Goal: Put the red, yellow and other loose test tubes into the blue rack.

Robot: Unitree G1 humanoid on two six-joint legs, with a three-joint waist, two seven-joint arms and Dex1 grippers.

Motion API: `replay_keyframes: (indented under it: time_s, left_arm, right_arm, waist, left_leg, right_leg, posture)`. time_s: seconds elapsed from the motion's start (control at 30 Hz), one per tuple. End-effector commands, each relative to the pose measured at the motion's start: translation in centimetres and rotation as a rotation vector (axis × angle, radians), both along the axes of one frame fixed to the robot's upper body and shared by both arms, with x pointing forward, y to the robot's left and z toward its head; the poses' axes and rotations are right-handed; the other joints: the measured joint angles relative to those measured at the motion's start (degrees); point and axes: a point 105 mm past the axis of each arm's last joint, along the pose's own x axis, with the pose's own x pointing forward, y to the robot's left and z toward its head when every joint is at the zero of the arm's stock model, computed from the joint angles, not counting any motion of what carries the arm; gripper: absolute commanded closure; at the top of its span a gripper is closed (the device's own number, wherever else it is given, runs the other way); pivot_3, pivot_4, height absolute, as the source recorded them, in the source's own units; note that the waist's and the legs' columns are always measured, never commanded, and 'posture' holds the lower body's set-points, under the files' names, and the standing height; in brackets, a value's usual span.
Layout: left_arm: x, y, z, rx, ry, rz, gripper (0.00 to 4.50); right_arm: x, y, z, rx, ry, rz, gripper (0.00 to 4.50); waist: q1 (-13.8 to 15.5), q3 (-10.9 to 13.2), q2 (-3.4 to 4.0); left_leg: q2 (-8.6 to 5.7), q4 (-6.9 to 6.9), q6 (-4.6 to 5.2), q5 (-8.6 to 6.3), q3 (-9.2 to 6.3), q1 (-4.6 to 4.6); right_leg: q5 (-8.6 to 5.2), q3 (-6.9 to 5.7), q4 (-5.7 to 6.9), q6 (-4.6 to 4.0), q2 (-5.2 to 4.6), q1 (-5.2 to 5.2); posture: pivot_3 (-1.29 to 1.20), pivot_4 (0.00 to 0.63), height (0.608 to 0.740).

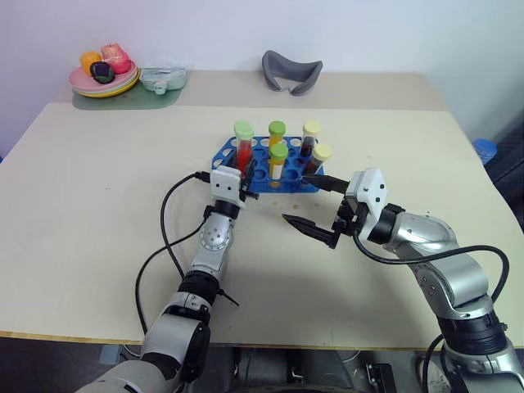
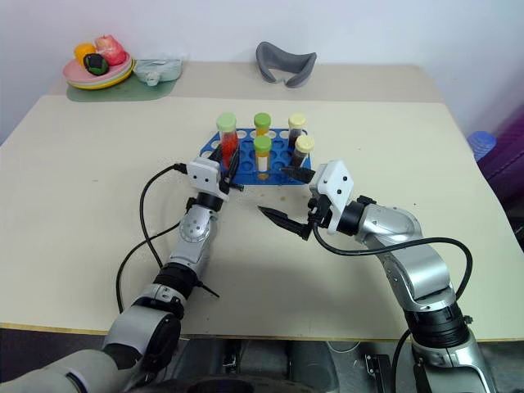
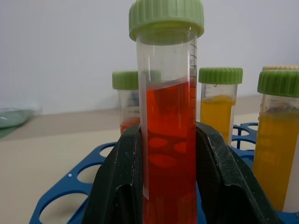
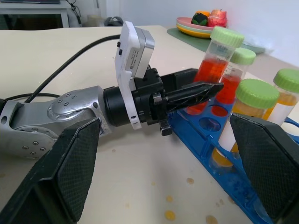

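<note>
The blue rack [image 1: 288, 185] stands mid-table with several capped test tubes upright in it: yellow ones [image 1: 278, 160] with green caps and dark brown ones [image 1: 311, 137] with pale-yellow caps. My left gripper [image 1: 243, 174] is shut on a red test tube [image 3: 168, 121] with a light-green cap, held upright at the rack's near left end. Its fingers [image 3: 117, 177] hide the tube's tip, so I cannot tell whether it sits in a hole. Another red tube [image 3: 127, 100] stands just behind it. My right gripper [image 1: 295, 196] is open, just in front of the rack and holding nothing.
A plate of toy fruit [image 1: 105, 80] on a green mat and a pale-green item [image 1: 164, 79] sit at the back left corner. A grey curved object [image 1: 291, 72] lies at the back middle. Small yellowish stains [image 4: 170, 214] dot the table near the rack.
</note>
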Motion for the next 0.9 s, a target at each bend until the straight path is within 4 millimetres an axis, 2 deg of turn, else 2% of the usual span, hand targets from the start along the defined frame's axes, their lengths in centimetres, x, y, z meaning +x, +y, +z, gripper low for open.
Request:
replay_keyframes:
  time_s: [0.03,0.2,0.4,0.5,0.63,0.67,0.8,0.9]
  left_arm:
    - [-0.4,-0.4,0.8,0.004,-0.043,-0.015,3.34]
    - [-0.9,-0.1,0.5,0.058,-0.077,-0.005,3.34]
    - [-1.0,0.3,0.3,0.031,-0.061,0.004,3.34]
    - [-0.8,0.3,0.1,0.01,-0.029,-0.019,2.28]
    - [-0.8,0.4,0.0,0.034,-0.031,-0.005,0.26]
    - [-0.8,0.5,0.0,0.036,-0.031,0.002,0.04]
    - [-0.9,1.0,0.3,-0.003,-0.029,-0.003,0.04]
    - [-1.8,1.8,0.8,-0.018,-0.047,-0.031,0.04]
  right_arm:
    - [-0.6,0.4,1.5,0.023,-0.06,0.025,0.0]
    - [-0.6,0.5,1.5,0.023,-0.061,0.028,0.0]
    - [-0.7,0.6,1.5,0.024,-0.061,0.034,0.0]
    - [-0.7,0.6,1.6,0.025,-0.062,0.038,0.0]
    - [-0.6,0.6,1.6,0.025,-0.063,0.04,0.0]
    - [-0.6,0.6,1.6,0.024,-0.063,0.04,0.0]
    - [-0.6,0.6,1.6,0.024,-0.063,0.04,0.0]
    - [-0.7,0.5,1.6,0.022,-0.063,0.038,0.0]
  waist:
    - [0.0,0.0,0.0]
    - [0.0,0.0,0.01]
    - [-0.1,0.0,0.01]
    - [-0.1,0.0,0.01]
    - [-0.1,0.0,0.01]
    - [-0.1,0.0,0.01]
    - [-0.2,0.0,0.01]
    - [-0.3,0.0,0.01]
  left_leg:
    - [0.0,0.0,0.0,0.0,0.0,0.0]
    - [0.0,0.0,0.0,0.0,0.0,0.0]
    - [0.01,-0.01,0.0,0.0,0.0,0.02]
    - [0.01,-0.01,0.0,0.0,0.0,0.02]
    - [0.01,-0.01,0.0,0.0,0.0,0.02]
    - [0.01,-0.01,0.0,0.0,0.0,0.02]
    - [0.02,-0.01,0.0,0.0,0.0,0.02]
    - [0.04,-0.02,0.0,0.0,0.0,0.02]
  right_leg:
    - [0.0,0.0,0.0,0.0,0.0,0.0]
    - [0.0,0.0,0.0,0.0,0.01,0.0]
    - [0.0,0.01,0.0,0.0,0.01,0.01]
    - [0.0,0.01,0.0,0.0,0.01,0.0]
    - [0.0,0.01,0.0,0.0,0.02,0.0]
    - [0.0,0.01,0.0,0.0,0.02,0.0]
    - [0.0,0.01,0.0,0.0,0.02,0.0]
    - [0.0,0.01,0.0,0.0,0.02,-0.01]
  posture:
    - [0.0,0.15,0.735]
    - [0.0,0.15,0.735]
    - [0.0,0.15,0.735]
    - [0.0,0.15,0.735]
    - [0.0,0.15,0.735]
    - [0.0,0.15,0.735]
    - [0.0,0.15,0.735]
    - [0.0,0.15,0.735]
